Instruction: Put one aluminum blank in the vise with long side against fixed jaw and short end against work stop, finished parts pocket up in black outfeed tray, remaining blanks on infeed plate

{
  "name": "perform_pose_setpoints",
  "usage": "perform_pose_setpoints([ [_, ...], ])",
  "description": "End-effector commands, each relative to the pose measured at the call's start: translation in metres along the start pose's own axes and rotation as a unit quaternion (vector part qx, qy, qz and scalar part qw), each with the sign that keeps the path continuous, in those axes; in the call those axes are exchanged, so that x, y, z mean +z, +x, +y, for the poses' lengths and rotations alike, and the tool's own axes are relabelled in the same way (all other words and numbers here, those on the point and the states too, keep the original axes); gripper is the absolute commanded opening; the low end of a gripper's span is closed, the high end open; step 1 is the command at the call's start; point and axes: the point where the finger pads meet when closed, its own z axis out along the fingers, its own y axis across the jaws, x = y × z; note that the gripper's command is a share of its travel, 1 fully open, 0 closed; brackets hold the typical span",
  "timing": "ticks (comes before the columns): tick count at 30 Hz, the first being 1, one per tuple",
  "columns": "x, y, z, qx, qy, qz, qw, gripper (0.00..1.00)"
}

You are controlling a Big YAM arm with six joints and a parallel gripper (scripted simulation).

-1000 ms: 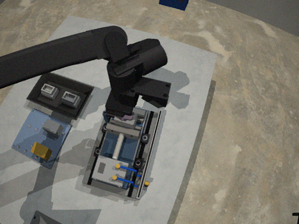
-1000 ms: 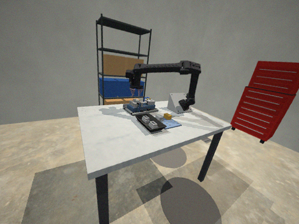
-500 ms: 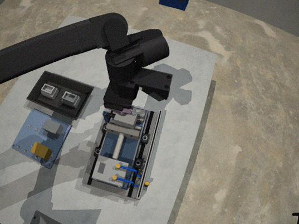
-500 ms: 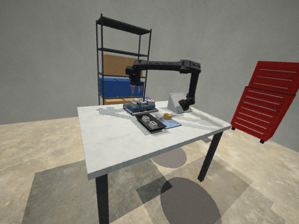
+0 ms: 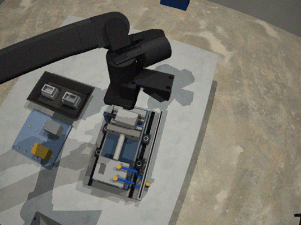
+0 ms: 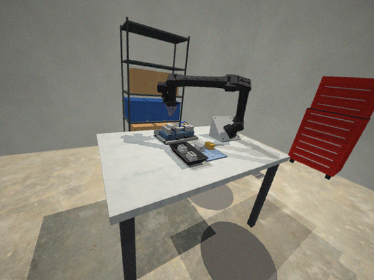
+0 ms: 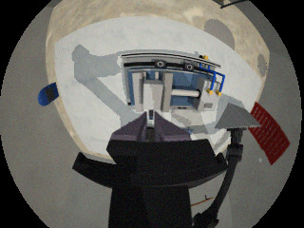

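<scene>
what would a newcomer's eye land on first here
Probably the big black arm reaching over the vise on the pale table. Then the bright red tool cabinet standing behind it, and the yellow block on the blue plate.

Place: workshop / machine station
Machine gear: vise (image 5: 110, 172) (image 6: 177, 136) (image 7: 205, 97) with blue hoses, on the pale table (image 5: 175, 144) (image 6: 163, 173) (image 7: 90, 38)
Storage: red drawer cabinet (image 6: 334, 123) (image 7: 271, 135); metal shelf rack (image 6: 157, 32), brown and blue boxes
Floor: stained, concrete-like (image 6: 10, 181)
Walls: plain gray
</scene>
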Motion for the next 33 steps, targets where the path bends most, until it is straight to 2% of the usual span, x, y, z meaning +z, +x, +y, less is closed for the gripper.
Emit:
perform_pose_setpoints([
  [1, -0.003, 0.005, 0.015, -0.018, 0.0, -0.008, 1.0, 0.0],
  [30, -0.001, 0.005, 0.014, -0.016, 0.001, -0.007, 1.0, 0.0],
  [33, -0.005, 0.003, 0.002, -0.014, -0.002, -0.008, 1.0, 0.0],
])
